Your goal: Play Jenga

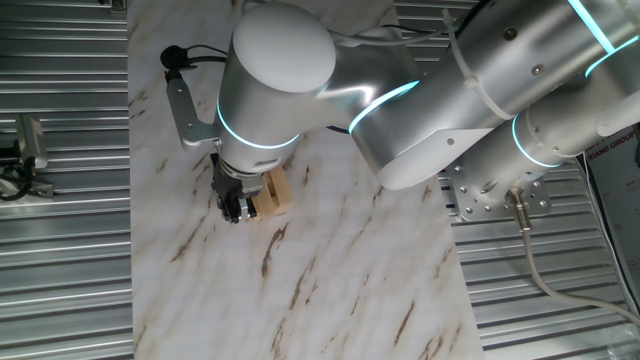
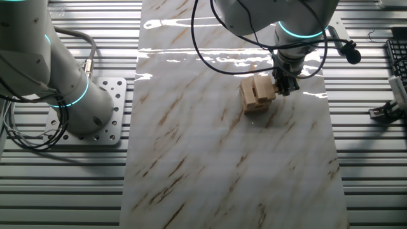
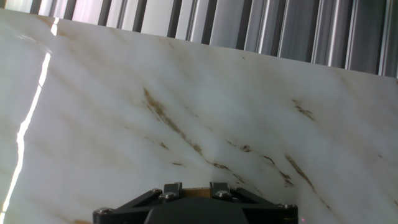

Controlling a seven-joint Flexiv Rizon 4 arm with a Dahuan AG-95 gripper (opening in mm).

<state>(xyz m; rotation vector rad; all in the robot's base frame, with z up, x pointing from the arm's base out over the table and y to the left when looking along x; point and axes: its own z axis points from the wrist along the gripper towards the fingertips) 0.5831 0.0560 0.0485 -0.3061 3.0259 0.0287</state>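
Note:
The Jenga stack (image 1: 277,192) is a low pile of light tan wooden blocks on the marble tabletop; it also shows in the other fixed view (image 2: 255,95). My gripper (image 1: 236,207) is down at table height against one side of the stack (image 2: 283,83). In the hand view a strip of tan block (image 3: 189,190) fills the gap between my two fingers (image 3: 172,188), so the jaws stand closed on one block at the stack's side. The rest of the stack is hidden below the hand camera.
The marble slab (image 2: 210,159) lies on a ribbed metal bench (image 1: 60,290). My own arm's base (image 2: 76,95) stands to the left of the slab. A cable and black connector (image 1: 175,57) hang by my wrist. A keyboard edge (image 2: 397,60) sits at far right.

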